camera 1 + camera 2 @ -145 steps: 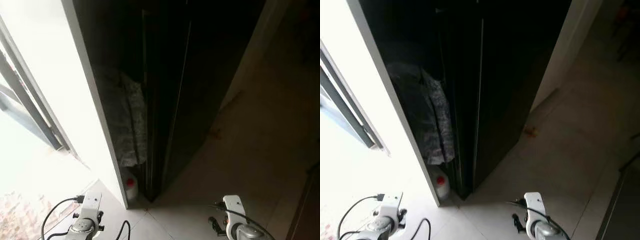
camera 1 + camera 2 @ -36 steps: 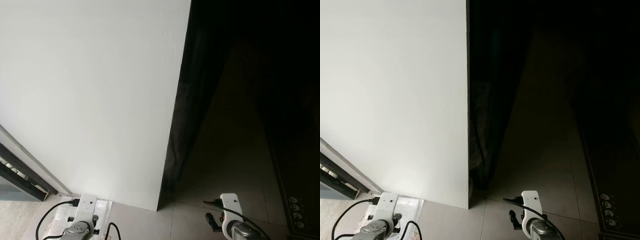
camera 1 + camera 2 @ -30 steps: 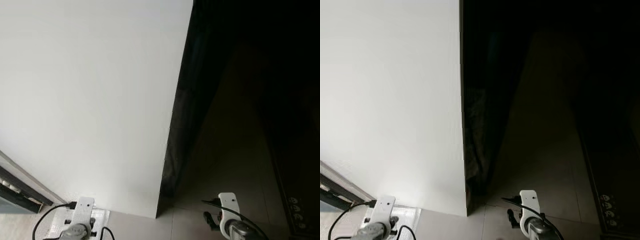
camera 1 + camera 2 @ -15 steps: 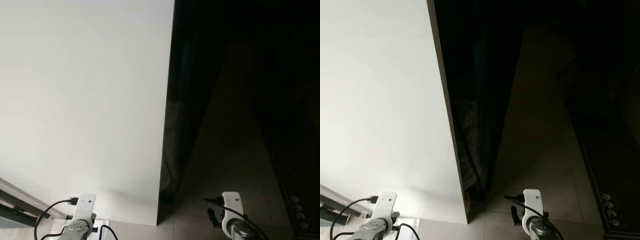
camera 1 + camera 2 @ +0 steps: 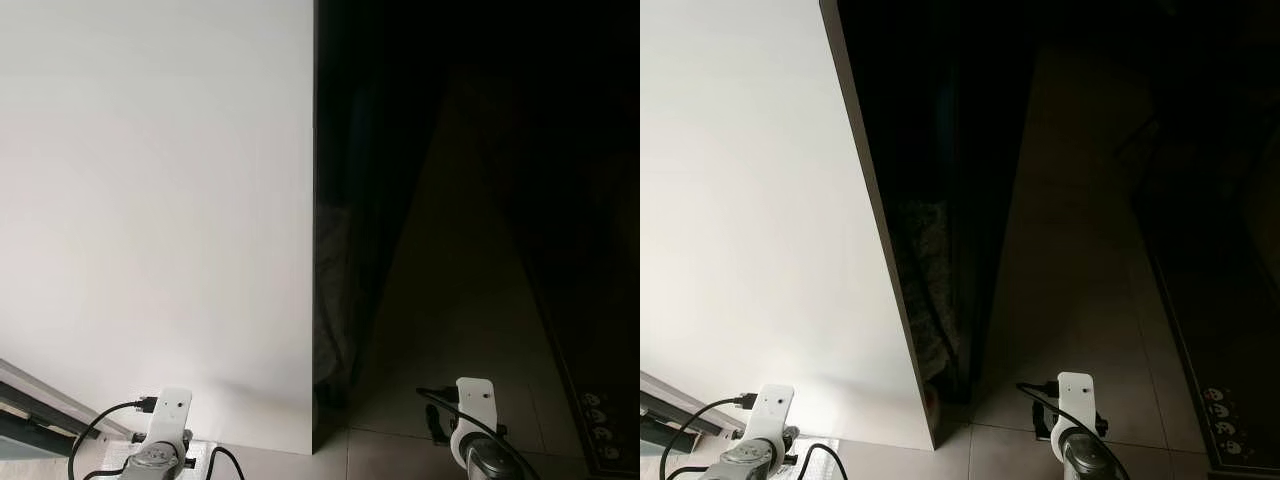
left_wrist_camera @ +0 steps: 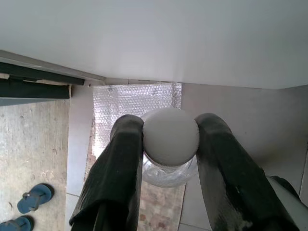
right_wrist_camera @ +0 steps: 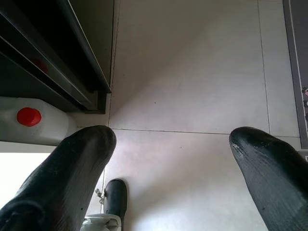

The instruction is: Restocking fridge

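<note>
White wall (image 5: 150, 200): one broad panel took up the robot's left half of the head views; against half a second earlier its dark edge sat further left, a shift of the panel itself.
Dark opening (image 5: 940, 150): one, just right of the wall edge, with one patterned cloth (image 5: 930, 290) hanging low inside.
Tiled floor (image 7: 192, 72): pale tiles ran under both arms; one dark rug (image 5: 1230, 330) with a printed border lay on the robot's right.
Bubble wrap sheet (image 6: 137, 98): one, flat on the floor at the wall's foot.
White jug (image 7: 33, 125): one, red-capped, on the floor beside the dark cabinet base.
Blue sandals (image 6: 29, 209): two, on the rough ground outside.
Jar (image 6: 169, 144): one clear jar with a pale lid, lodged between the fingers of the left claw (image 6: 170, 137).
Left claw: clamped on the jar's lid, one finger on each side.
Right claw (image 7: 173, 139): one, fingers spread wide, holding nothing, above the floor.
</note>
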You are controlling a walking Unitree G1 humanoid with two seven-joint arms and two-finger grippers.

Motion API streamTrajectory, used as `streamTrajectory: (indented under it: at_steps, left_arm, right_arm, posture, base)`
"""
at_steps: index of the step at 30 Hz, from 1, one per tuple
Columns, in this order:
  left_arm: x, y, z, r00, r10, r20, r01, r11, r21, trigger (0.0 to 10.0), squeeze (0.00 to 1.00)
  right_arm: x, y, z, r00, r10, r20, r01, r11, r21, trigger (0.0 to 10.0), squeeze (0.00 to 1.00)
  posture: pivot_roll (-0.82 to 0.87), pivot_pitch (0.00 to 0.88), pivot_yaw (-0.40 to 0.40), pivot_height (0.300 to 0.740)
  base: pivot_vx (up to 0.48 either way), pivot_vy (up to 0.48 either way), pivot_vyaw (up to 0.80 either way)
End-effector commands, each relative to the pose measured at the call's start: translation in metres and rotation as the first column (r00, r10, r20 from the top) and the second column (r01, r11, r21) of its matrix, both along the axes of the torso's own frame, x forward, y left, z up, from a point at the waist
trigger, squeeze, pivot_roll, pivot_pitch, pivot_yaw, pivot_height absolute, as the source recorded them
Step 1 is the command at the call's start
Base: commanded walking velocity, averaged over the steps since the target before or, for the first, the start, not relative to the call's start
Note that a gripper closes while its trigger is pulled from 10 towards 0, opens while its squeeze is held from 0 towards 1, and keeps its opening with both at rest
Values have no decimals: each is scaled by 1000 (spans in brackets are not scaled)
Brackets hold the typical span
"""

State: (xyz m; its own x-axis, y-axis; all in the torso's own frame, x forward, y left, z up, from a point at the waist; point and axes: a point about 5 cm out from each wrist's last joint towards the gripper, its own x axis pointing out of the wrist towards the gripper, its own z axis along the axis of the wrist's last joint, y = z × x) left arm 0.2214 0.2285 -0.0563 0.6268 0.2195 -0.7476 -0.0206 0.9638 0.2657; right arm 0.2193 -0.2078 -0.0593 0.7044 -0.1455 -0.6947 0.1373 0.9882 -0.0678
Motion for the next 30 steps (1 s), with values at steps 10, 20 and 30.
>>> streamTrajectory:
  at_steps: [10,20,30]
  left_arm:
    - [-10,4,-5,1000,25,-11,-24,999,24,10000,0]
    - [-19,0,-11,998,52,-20,-52,999,16,10000,0]
    - [-35,-11,-20,994,107,-23,-106,994,12,10000,0]
  right_arm:
    - [1,-1,16,951,-90,296,114,991,-64,10000,0]
    - [8,-8,31,913,27,408,46,985,-168,10000,0]
    - [60,0,123,626,200,754,3,966,-258,10000,0]
  posture:
    - [-129,16,0,740]
    - [-114,42,-30,740]
    - [-137,102,-67,740]
  base:
    - [0,0,0]
    - [0,0,0]
    - [0,0,0]
